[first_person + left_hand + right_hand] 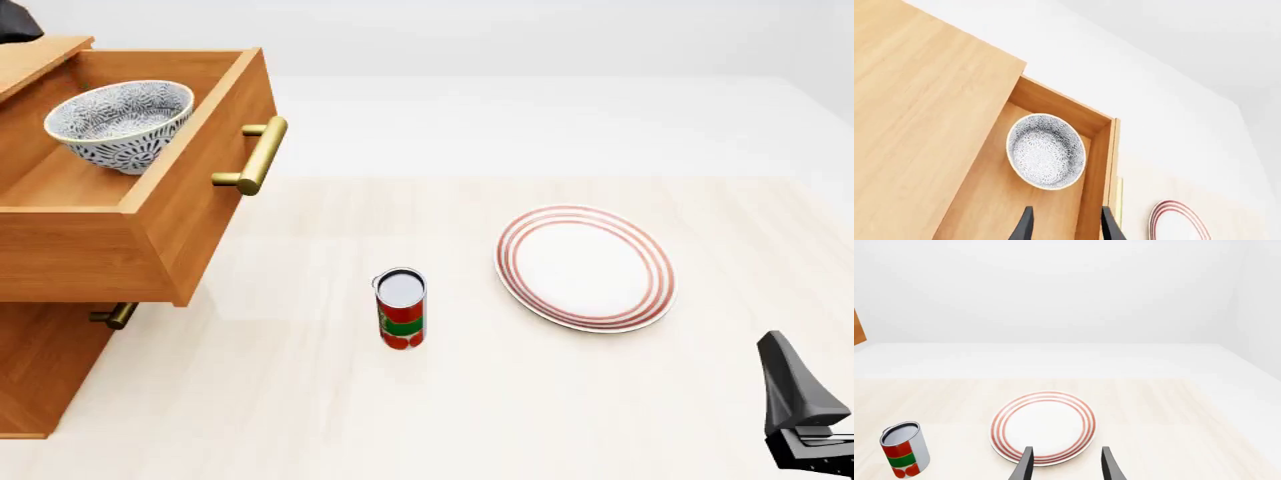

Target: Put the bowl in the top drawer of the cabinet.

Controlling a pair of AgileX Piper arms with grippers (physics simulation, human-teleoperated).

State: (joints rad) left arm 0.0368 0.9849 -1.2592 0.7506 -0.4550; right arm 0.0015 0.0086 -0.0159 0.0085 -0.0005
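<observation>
Pale wooden table (534, 400), seemingly white walls (1067, 290)

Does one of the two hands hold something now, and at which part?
Nothing is held. Left hand and right hand are open and empty; the bowl lies free in the top drawer.

The cabinet (54, 370) and top drawer (200, 200) are smooth matt orange-brown wood, with a shiny brass handle (254, 155). The bowl (120, 125) and plate (587, 267) look glazed ceramic. The desk (267, 400) is pale matt wood.
</observation>
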